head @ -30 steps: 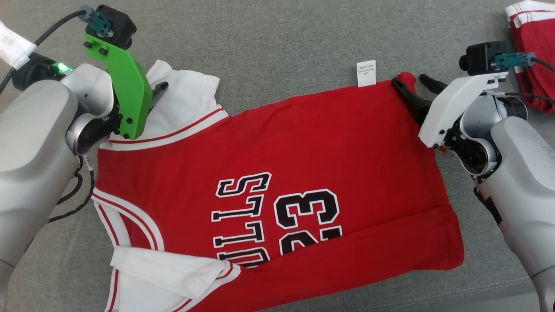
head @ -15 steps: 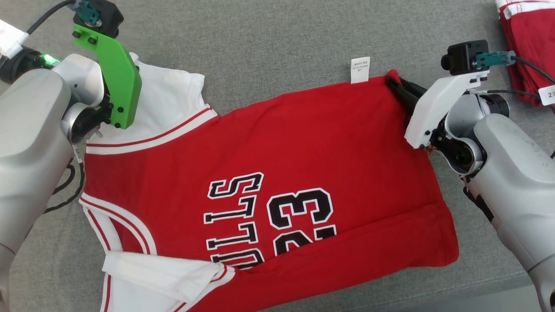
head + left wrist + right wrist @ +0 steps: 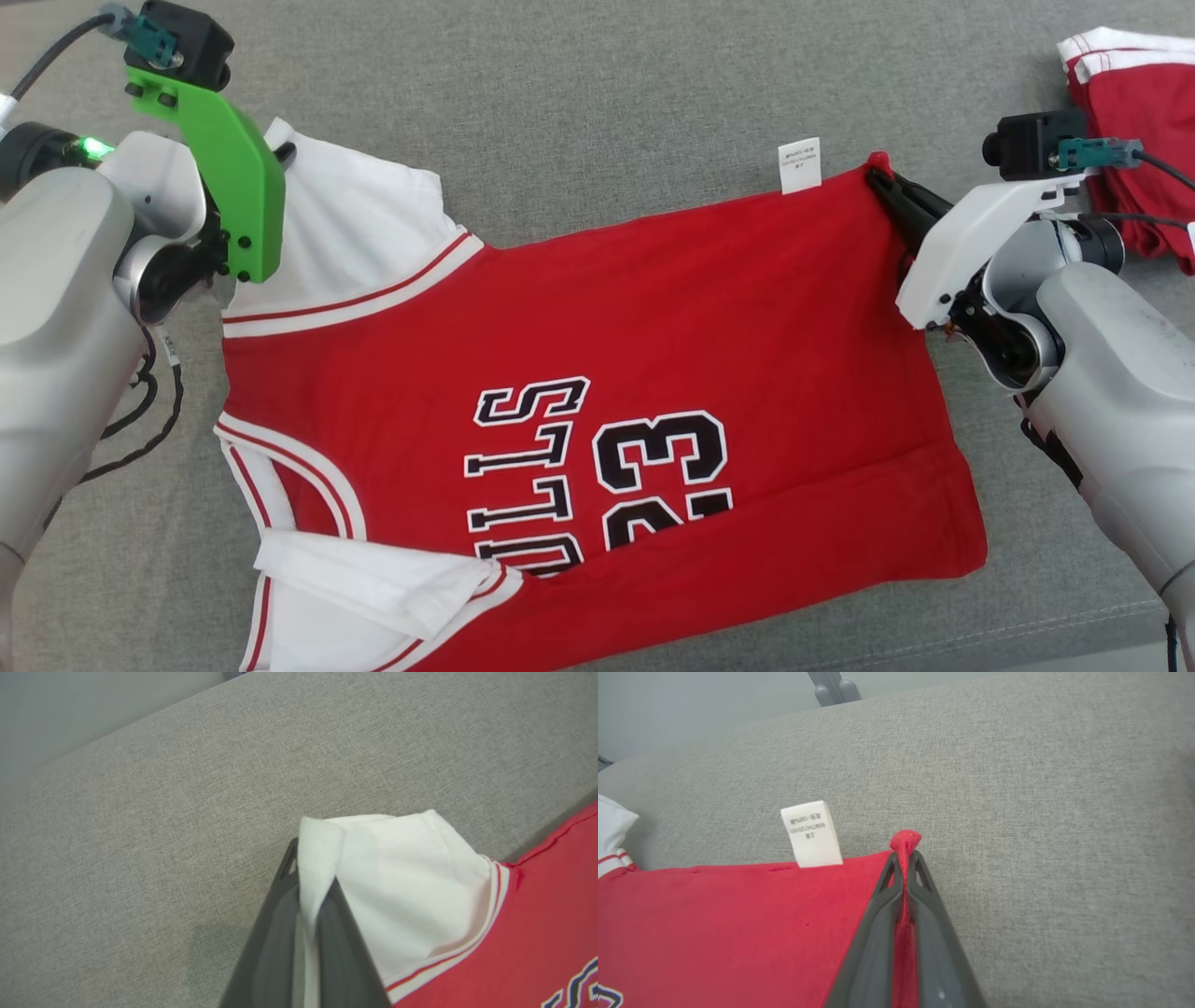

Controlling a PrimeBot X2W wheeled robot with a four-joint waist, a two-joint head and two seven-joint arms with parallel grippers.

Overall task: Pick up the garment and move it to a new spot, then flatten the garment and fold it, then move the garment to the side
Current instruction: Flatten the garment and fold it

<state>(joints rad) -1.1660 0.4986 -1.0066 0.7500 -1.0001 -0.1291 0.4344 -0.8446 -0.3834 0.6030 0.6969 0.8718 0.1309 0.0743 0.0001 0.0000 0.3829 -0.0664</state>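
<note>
Item: red jersey [image 3: 597,373] with white sleeves, white-and-red striped trim and black numerals [image 3: 663,476] outlined in white, lying spread across a grey fabric surface [image 3: 607,84], print upward, collar end toward the robot's left and hem toward its right. Left tool [image 3: 314,868]: fingers pressed together on the edge of the far white sleeve [image 3: 355,224], the cloth pinched between them and folded over one fingertip. Right tool [image 3: 903,856]: fingers pressed together on the far hem corner of the jersey, a small nub of red cloth standing up past the tips. Small white label [image 3: 811,833]: sticks out from the far edge, just beside the right tool. Near white sleeve [image 3: 373,579]: folded over onto the red body. Second red garment [image 3: 1134,75] with white trim: lies apart at the far right of the surface.
</note>
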